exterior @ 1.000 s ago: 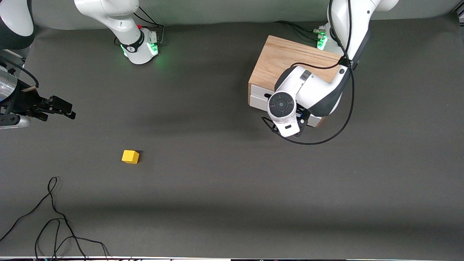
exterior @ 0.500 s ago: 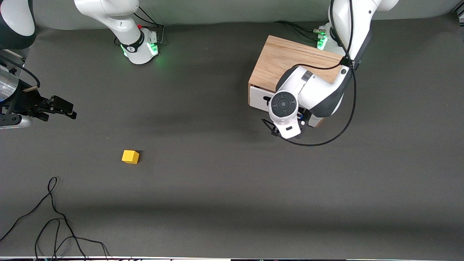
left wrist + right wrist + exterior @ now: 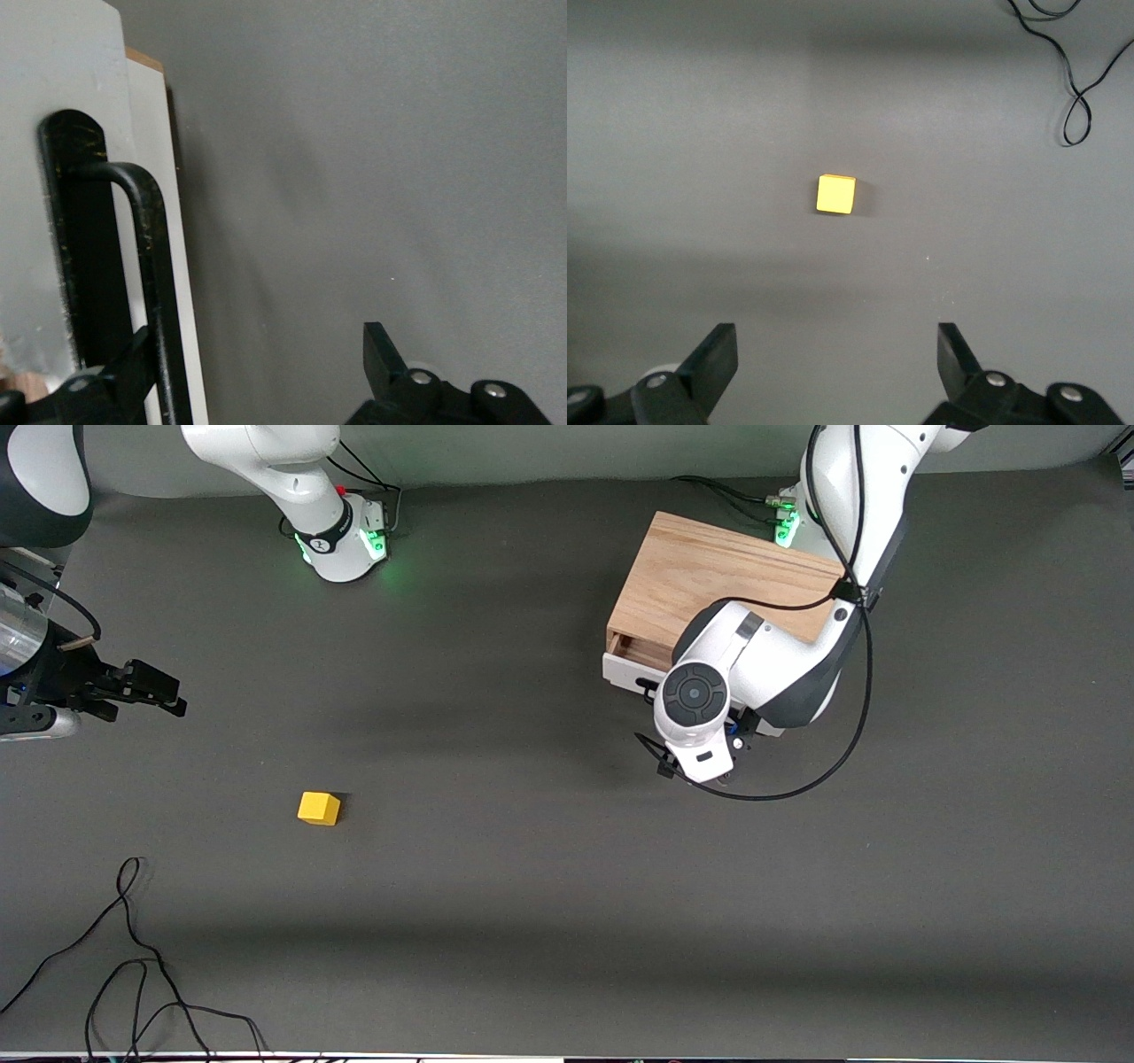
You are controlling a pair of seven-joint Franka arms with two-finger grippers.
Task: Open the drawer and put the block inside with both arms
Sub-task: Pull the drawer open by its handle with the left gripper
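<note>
**Cabinet and drawer.** The oak cabinet (image 3: 709, 576) stands in the upper part of the front view, toward the left arm's end of the table, just in front of the left arm's base. The drawer (image 3: 623, 672) is pulled out a short way. A narrow strip of its wood interior shows between the white front panel and the cabinet body.

**Left gripper.** The left gripper (image 3: 257, 345) is at the drawer front, and in the front view the arm's own wrist hides it from above. In the left wrist view its fingers stand wide apart and grip nothing. One finger (image 3: 133, 367) sits right against the black wire handle (image 3: 151, 257), on the panel side of the bar. The other finger is well clear of it, over bare table.

**Right gripper.** The right gripper (image 3: 151, 691) hangs idle at mid-height at the edge of the front view, at the right arm's end of the table. Its jaws are fully spread and empty.

**Block.** The yellow block (image 3: 319, 808) lies on the table (image 3: 567, 868) in the lower half of the front view. It is nearer to the front camera than the right gripper's spot and well apart from the cabinet. In the right wrist view the block (image 3: 835, 194) appears in mid-frame, clear of the fingertips.

**Other items.** A loose black cable (image 3: 133, 957) lies in the lower corner at the right arm's end.
</note>
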